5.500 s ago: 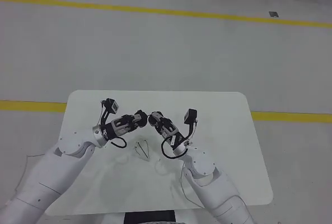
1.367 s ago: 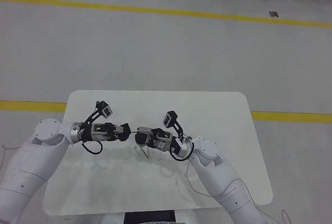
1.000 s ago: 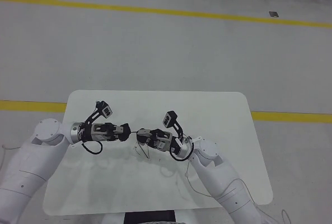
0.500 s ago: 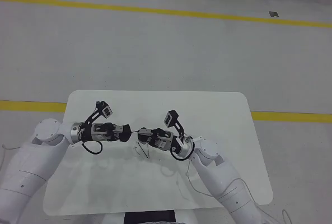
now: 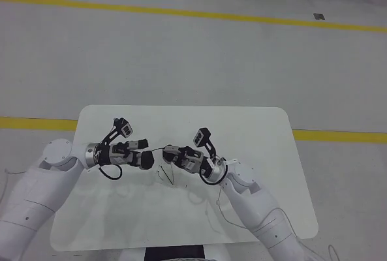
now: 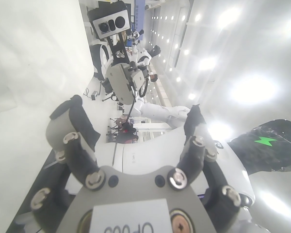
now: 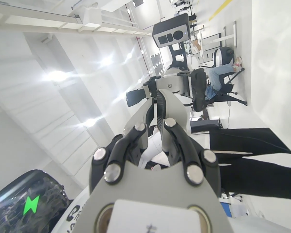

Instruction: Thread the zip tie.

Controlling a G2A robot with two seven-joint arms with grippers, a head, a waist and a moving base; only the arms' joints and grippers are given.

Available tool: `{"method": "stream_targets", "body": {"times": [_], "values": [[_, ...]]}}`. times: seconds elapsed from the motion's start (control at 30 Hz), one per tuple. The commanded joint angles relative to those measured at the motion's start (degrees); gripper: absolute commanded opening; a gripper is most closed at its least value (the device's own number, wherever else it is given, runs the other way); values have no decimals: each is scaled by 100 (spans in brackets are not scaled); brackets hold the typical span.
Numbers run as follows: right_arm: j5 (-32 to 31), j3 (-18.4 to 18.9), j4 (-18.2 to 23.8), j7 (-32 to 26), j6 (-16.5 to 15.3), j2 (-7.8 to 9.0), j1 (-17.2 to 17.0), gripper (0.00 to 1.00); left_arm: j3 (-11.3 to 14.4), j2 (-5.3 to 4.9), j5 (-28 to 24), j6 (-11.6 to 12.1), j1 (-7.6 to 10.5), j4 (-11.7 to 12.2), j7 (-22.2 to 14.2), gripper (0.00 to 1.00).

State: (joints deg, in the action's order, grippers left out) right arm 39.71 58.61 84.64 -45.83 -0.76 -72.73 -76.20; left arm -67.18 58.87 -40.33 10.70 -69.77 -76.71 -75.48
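Tabletop, white, fills the middle of the top view. Left gripper sits just left of centre above it, fingers spread wide. Right gripper, near it at centre, is pressed together on the thin dark zip tie, which stretches toward the left gripper.

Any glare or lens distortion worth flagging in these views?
Top view: even light on the table, no glare. Left wrist view: ceiling lights flare beside the open left gripper, with strong fisheye bending. Right wrist view: ceiling lights streak behind the shut right gripper.
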Motion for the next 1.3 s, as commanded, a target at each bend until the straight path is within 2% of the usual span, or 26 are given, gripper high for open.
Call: {"method": "stream_targets", "body": {"times": [0.0,0.33,0.4,0.43,0.47,0.5,0.63,0.97,1.27], "values": [[50,12,1,81,-51,-7,-15,0,22,1,-36,4,9,15,1,100],[-155,-148,77,294,6,-35,-19,0,163,21,-233,18,65,75,17,100],[-329,-189,87,228,77,-27,21,0,176,20,-236,19,76,91,42,71],[-348,-191,90,208,89,-24,26,0,180,19,-239,15,80,96,53,64],[-368,-193,94,187,101,-22,30,0,185,18,-241,9,83,100,59,47],[-437,-192,94,183,119,-16,42,0,188,16,-236,4,87,104,65,35],[-586,-148,122,190,164,8,36,0,200,8,-241,-16,92,114,74,16],[-769,-55,214,151,216,53,-4,0,249,-7,-228,-31,94,141,96,4],[-841,-27,242,24,238,83,-9,0,299,-18,-210,-45,116,164,131,7]]}}
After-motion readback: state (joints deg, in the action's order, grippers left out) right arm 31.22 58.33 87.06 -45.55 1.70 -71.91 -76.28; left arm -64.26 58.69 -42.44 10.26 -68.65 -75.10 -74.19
